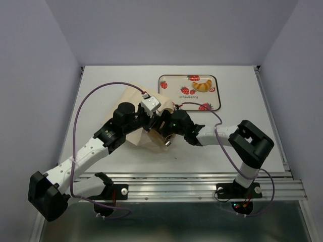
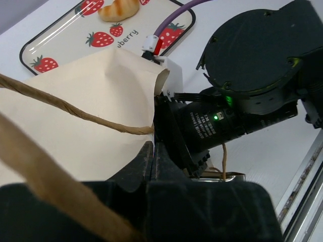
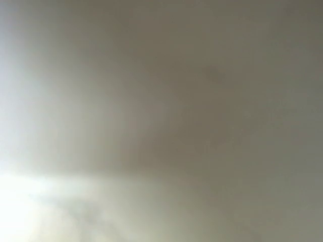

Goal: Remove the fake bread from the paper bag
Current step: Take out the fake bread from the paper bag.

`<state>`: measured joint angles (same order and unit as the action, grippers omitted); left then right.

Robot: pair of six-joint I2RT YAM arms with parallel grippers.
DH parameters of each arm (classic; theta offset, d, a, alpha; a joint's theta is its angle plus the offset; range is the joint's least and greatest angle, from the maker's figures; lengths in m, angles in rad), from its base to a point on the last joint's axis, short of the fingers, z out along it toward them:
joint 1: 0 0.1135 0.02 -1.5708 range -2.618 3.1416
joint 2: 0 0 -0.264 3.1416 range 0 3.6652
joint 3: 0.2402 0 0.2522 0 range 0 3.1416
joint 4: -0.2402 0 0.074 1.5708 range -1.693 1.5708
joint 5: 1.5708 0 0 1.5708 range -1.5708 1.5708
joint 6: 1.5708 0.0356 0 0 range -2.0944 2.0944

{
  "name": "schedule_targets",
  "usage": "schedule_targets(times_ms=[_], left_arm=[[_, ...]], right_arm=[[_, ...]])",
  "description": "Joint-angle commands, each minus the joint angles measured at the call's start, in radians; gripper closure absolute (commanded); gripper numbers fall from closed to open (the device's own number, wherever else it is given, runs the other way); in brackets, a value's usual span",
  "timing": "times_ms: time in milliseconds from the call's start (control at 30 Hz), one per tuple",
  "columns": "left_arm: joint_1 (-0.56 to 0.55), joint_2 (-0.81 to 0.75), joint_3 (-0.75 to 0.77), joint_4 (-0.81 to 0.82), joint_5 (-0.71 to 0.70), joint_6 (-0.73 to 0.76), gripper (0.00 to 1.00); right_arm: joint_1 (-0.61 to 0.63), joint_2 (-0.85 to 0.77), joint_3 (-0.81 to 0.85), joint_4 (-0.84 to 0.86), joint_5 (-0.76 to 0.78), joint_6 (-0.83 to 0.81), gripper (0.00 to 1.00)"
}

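L gripper (image 2: 151,154) closed on bag (image 2: 91,116) rim; R gripper (image 1: 162,123) in bag, jaws can't tell. Bread (image 1: 201,85) prob light, stiff, slick: grip mid-body

The top camera looks down from behind the arm bases (image 1: 112,194) onto the tabletop (image 1: 101,73). The left wrist camera sits close over the paper bag (image 2: 75,111), facing the strawberry tray (image 2: 70,48); both also show in the top view. The right wrist camera is too near something pale and gives only blur.
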<state>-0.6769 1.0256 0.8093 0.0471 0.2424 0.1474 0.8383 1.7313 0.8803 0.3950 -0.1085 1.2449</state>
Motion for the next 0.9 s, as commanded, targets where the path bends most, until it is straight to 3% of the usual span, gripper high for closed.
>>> schedule_targets(times_ms=[0,100,167,200,333,400,633,867], left_arm=[[-0.006,-0.021,0.007,0.099,0.15,0.001,1.0],[-0.007,-0.033,0.004,0.089,0.132,0.007,1.0],[-0.007,-0.045,0.002,0.089,0.127,0.012,1.0],[-0.007,-0.05,-0.002,0.091,0.118,0.02,1.0],[-0.006,-0.064,-0.018,0.1,0.04,0.021,1.0],[-0.007,-0.061,-0.025,0.115,-0.015,0.017,1.0],[-0.006,-0.019,0.007,0.132,-0.213,-0.04,1.0],[-0.004,-0.015,0.027,0.142,-0.334,-0.072,1.0]], right_arm=[[-0.001,0.054,0.017,0.186,0.029,0.036,0.31],[-0.001,0.079,0.006,0.246,0.053,0.048,0.34],[-0.001,0.083,-0.001,0.265,0.079,0.045,0.42],[-0.001,0.085,-0.006,0.281,0.093,0.041,0.51],[-0.001,0.065,-0.041,0.332,0.104,0.022,0.74],[-0.001,0.039,-0.066,0.349,0.102,0.021,0.79],[-0.001,-0.105,-0.138,0.262,0.082,-0.104,0.87],[-0.001,-0.396,-0.236,0.059,0.101,-0.235,0.89]])
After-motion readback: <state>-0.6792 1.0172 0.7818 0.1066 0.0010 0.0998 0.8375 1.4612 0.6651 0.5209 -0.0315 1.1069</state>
